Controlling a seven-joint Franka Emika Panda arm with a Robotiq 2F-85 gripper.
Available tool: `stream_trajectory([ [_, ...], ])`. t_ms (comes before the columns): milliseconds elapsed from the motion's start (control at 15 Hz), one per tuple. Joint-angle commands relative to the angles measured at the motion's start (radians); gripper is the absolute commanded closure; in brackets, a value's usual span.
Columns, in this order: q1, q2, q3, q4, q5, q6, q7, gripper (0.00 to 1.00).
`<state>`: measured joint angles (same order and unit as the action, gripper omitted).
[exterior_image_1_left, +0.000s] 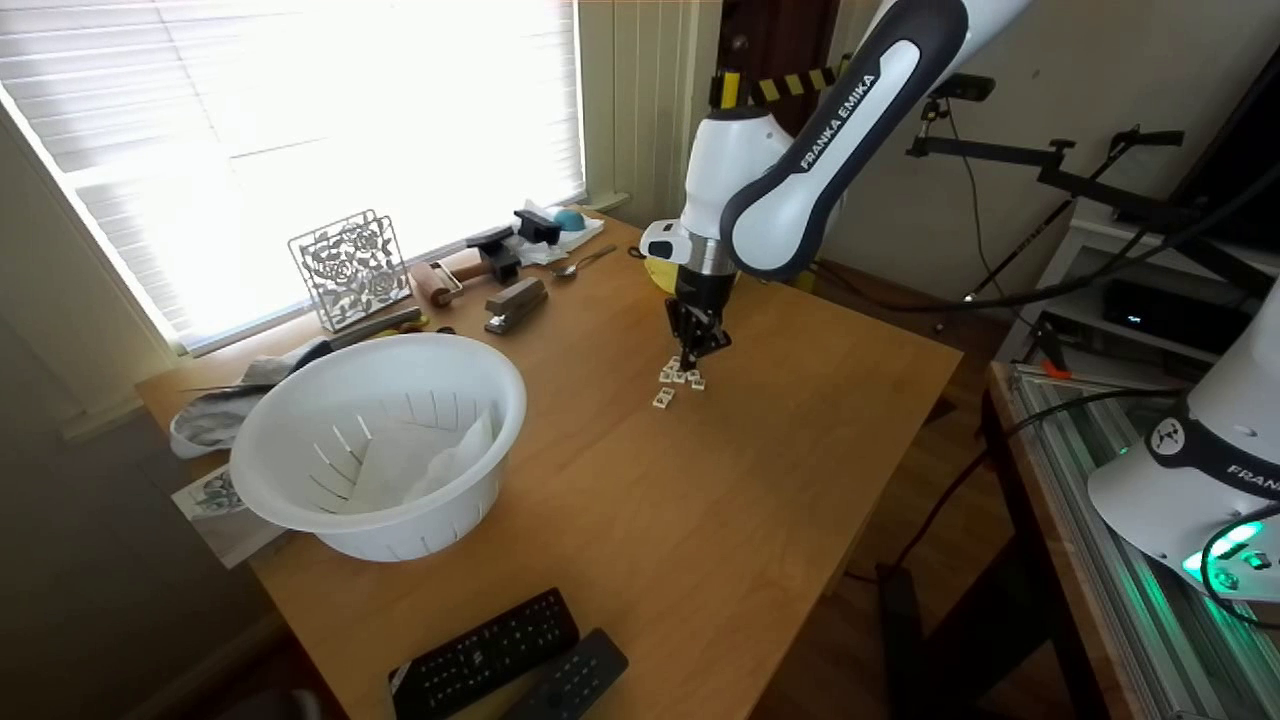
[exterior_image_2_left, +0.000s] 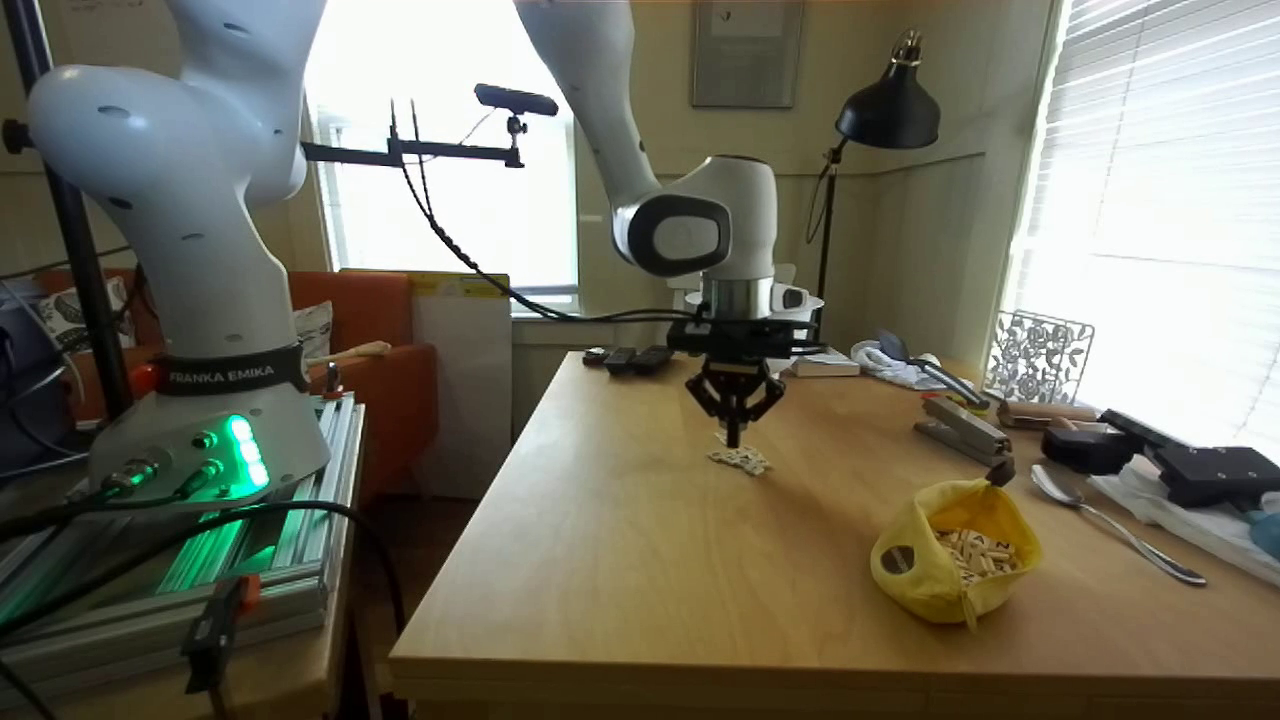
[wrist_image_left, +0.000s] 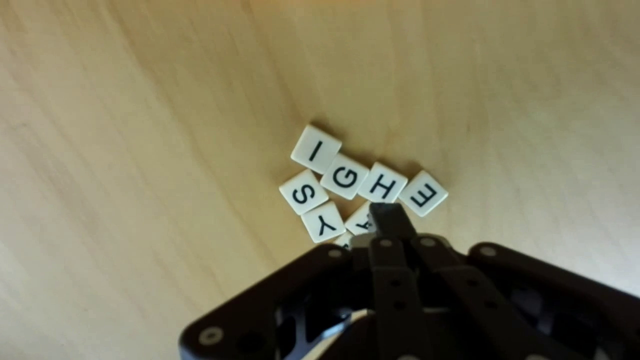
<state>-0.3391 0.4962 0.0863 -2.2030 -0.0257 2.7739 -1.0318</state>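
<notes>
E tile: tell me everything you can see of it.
In the wrist view, the E tile is a cream-white square, plastic by its look, with a black letter. It lies flat, letter up and turned askew, on the table. It is the rightmost tile seen there, one corner against or very near the H tile. The shut gripper is close by; whether it touches can't be told.

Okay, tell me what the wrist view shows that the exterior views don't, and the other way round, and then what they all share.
Only the wrist view: letters clear enough to read on the tiles, including I, G, H, E, S and Y.

Only the exterior views: the yellow bag, the stapler, the white basin and the robot base.

Shared: the shut gripper right at the tiles on the wooden table. Whether it touches them, I can't tell.
</notes>
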Motion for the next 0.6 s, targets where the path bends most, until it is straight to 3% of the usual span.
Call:
stream_trajectory([
  [0,0.007,0.024,-0.015,0.011,-0.023,-0.001,-0.027,1.00],
  [533,0.030,0.050,-0.057,0.034,-0.051,-0.007,-0.019,1.00],
])
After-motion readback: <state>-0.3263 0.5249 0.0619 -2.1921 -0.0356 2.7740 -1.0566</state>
